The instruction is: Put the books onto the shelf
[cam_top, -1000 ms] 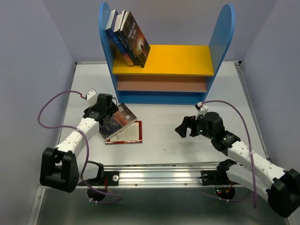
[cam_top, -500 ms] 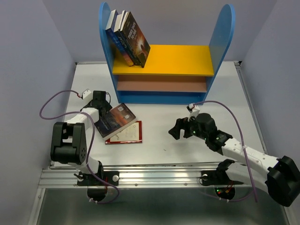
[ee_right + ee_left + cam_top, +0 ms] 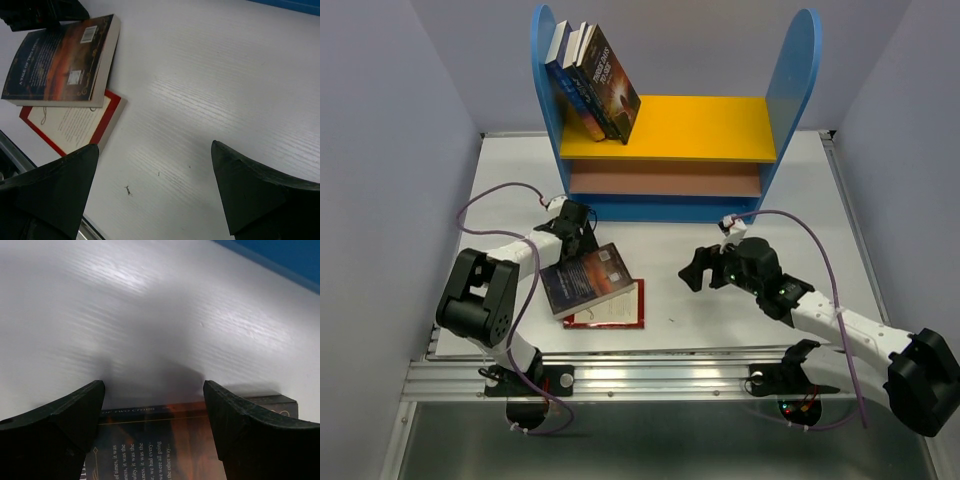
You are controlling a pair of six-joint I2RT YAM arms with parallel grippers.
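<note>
So the left arm just swung round, and the left tool (image 3: 577, 228) now sits at the far edge of the dark book (image 3: 585, 282), jaws spread wide, gripping nothing. That book and the red-bordered book (image 3: 618, 313) under it got nudged right across the surface (image 3: 720, 215). Both are still off the shelf (image 3: 700, 125), where three other books (image 3: 600, 85) lean. The right tool (image 3: 702, 270) hangs released. My guess is a pickup's next.
</note>
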